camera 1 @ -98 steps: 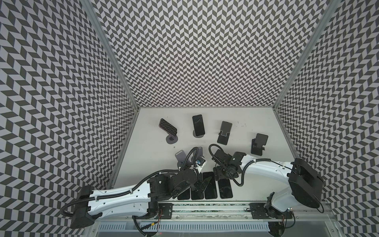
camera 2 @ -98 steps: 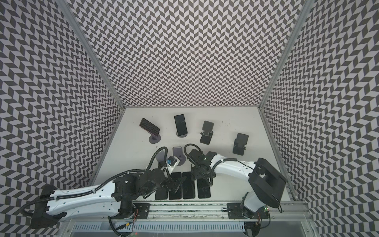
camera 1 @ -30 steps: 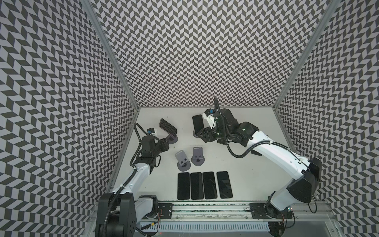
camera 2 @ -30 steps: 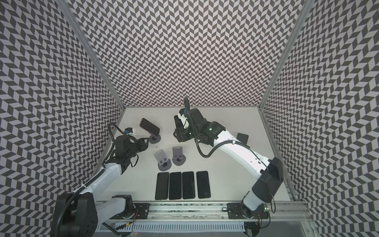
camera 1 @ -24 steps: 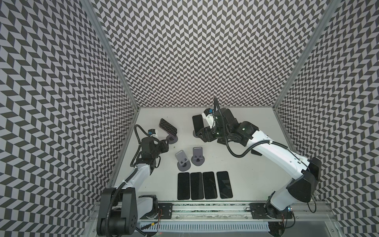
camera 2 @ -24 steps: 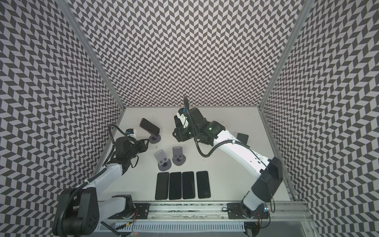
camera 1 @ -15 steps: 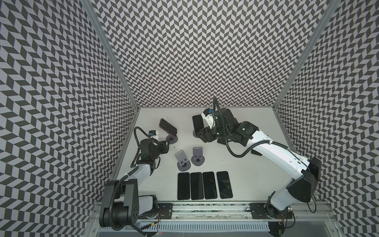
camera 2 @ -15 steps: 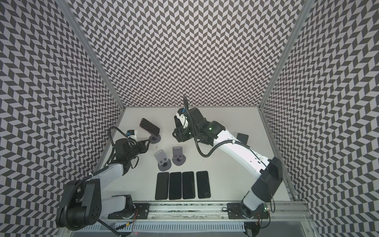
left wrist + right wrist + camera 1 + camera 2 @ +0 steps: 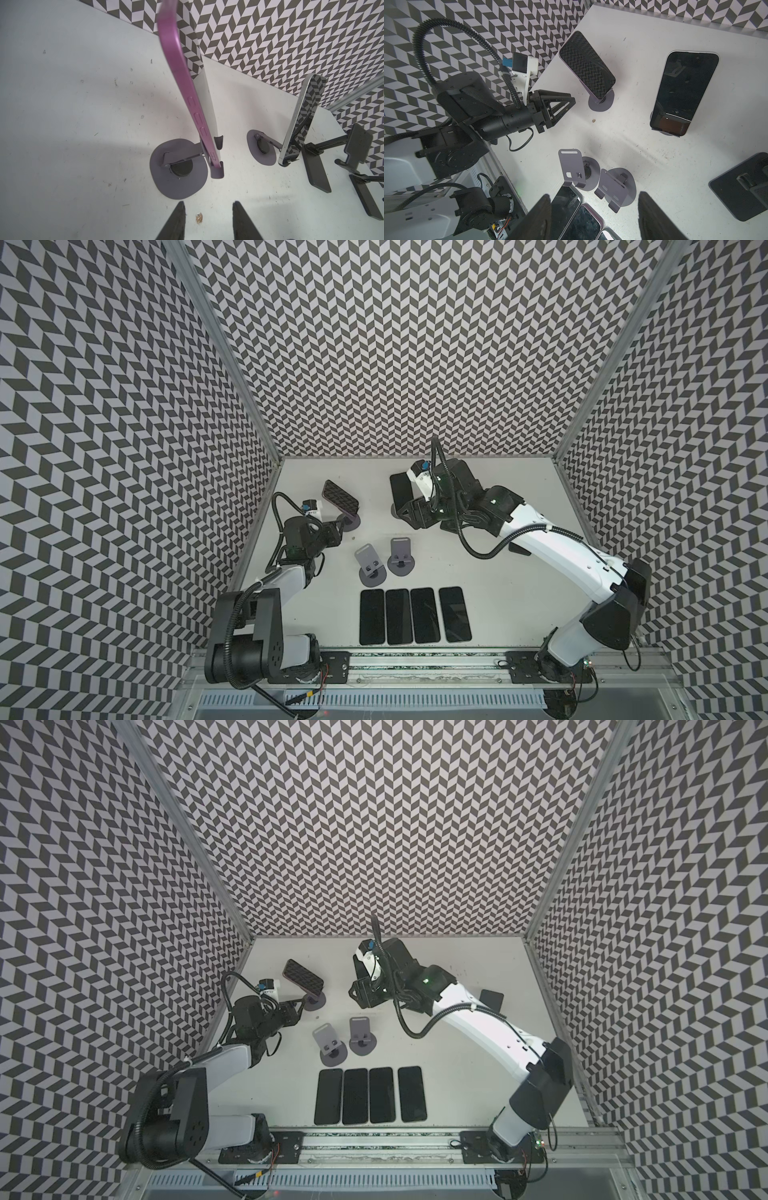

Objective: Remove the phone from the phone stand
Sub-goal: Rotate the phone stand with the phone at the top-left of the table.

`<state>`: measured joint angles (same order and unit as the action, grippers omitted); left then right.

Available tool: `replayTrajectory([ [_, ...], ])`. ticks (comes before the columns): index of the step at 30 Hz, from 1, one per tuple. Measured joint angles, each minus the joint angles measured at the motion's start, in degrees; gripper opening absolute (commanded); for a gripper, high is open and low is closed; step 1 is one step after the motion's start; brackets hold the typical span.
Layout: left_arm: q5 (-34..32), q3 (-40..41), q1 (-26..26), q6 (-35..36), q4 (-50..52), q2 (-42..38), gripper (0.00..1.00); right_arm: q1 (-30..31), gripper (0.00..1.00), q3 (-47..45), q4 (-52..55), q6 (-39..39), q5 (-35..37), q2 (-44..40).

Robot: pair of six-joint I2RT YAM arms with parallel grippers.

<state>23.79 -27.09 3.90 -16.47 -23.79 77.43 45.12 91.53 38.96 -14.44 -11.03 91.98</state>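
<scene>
Low beside the phone stand (image 9: 166, 182), left pincer (image 9: 207, 204) level, open, empty; right pincer (image 9: 592, 194) released.

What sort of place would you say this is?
Likely a robot test cell: chevron-patterned walls enclose a white table, two arms are mounted on a rail at its front, and four phones lie in a neat row.
</scene>
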Motion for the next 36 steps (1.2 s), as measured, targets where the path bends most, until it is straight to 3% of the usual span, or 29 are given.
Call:
replayTrajectory([
  [14, 0.07, -7.04, 0.39, 0.61, 1.40, 8.37, 0.37, -0.04, 0.64, -0.13, -0.02, 0.13, -0.13, 0.98],
  [36, 0.68, -7.78, 1.14, 0.57, 2.56, 9.77, 0.37, -0.33, 0.63, -0.22, -0.02, 0.13, -0.15, 1.44],
])
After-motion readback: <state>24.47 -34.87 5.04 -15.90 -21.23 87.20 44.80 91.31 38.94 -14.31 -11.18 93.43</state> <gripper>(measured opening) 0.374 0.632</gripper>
